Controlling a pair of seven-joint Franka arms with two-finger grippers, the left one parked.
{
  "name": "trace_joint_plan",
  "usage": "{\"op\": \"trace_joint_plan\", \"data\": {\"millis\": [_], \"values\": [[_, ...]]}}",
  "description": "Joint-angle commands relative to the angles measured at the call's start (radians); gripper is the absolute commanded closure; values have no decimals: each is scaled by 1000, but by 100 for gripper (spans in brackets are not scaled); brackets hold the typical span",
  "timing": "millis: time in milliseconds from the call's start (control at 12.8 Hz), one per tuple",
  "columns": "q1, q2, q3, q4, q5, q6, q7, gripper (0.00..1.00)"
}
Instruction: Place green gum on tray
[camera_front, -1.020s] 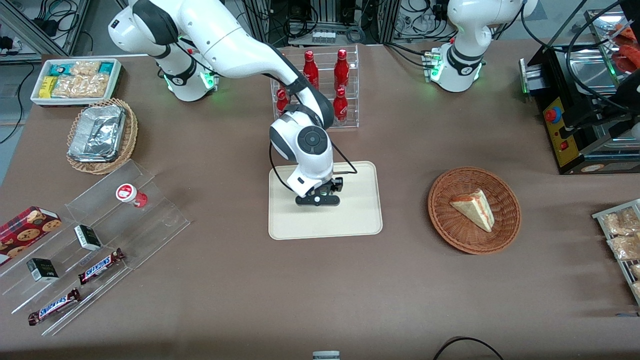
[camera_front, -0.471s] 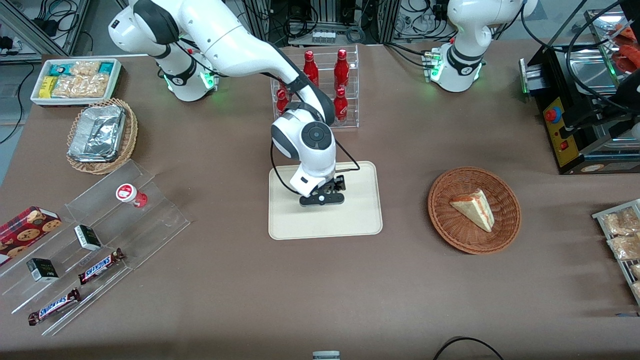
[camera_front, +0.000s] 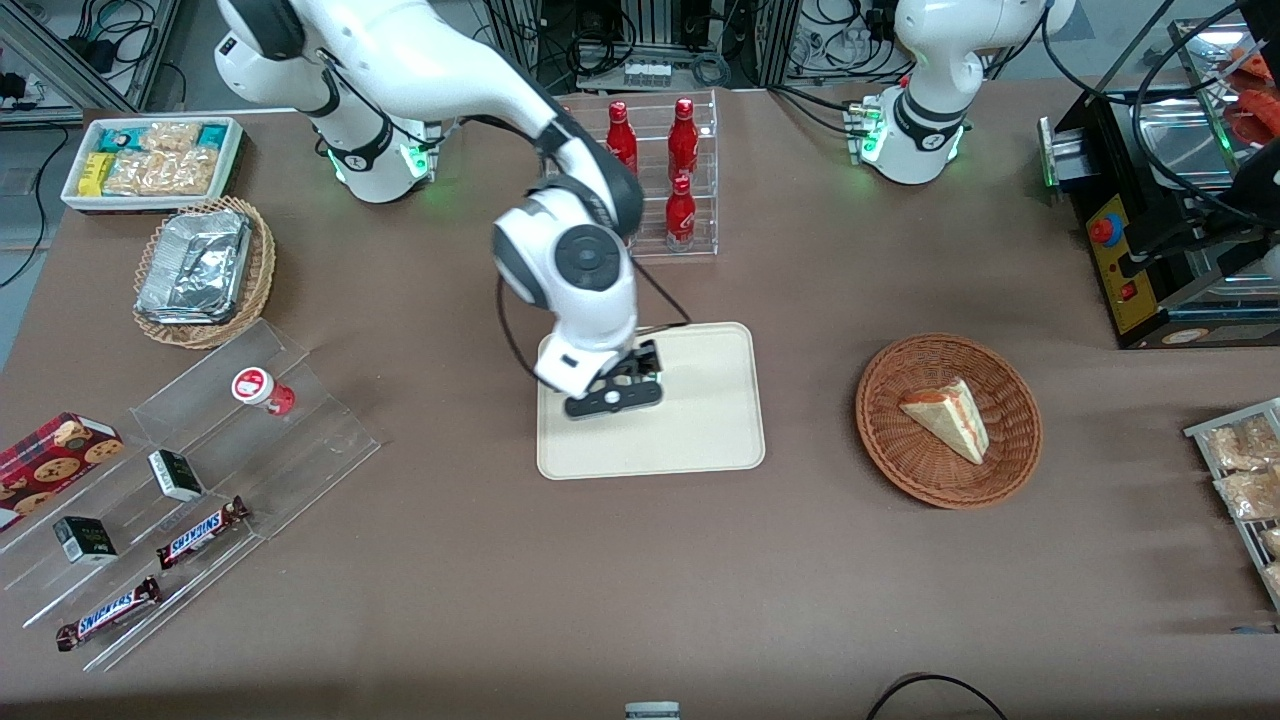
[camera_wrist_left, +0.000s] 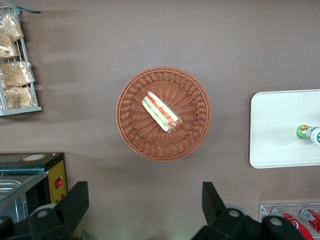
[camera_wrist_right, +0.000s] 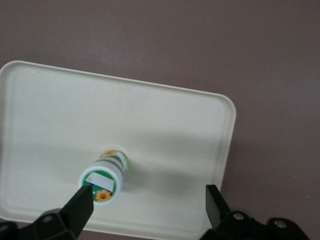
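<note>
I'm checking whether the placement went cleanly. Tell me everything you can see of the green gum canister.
The green gum is a small white cylindrical canister with a round lid label ringed in green, showing a white patch and a yellow flower. It looks like plastic. It stands upright on the cream tray, well inside the low rim. The open gripper hangs above it, with both fingers well above the lid and no visible grip on it. In the left wrist view its top and side show, on the tray. The front view hides it under the arm.

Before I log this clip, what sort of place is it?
Probably a robotics lab staged as a snack counter: red bottles in a clear rack, candy bars on acrylic steps, cable clutter at the table's edge. The tool hangs open above the tray, where the green gum stands.
</note>
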Motion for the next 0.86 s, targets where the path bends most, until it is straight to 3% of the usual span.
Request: {"op": "trace_joint_plan", "data": {"millis": [0, 235, 549, 784], "values": [[-85, -107, 10, -74, 1, -72, -151, 0], [-221, -175, 11, -87, 8, -168, -350, 0], [-419, -247, 13, -88, 70, -271, -550, 0], [-536, -337, 16, -164, 70, -280, -546, 0]]}}
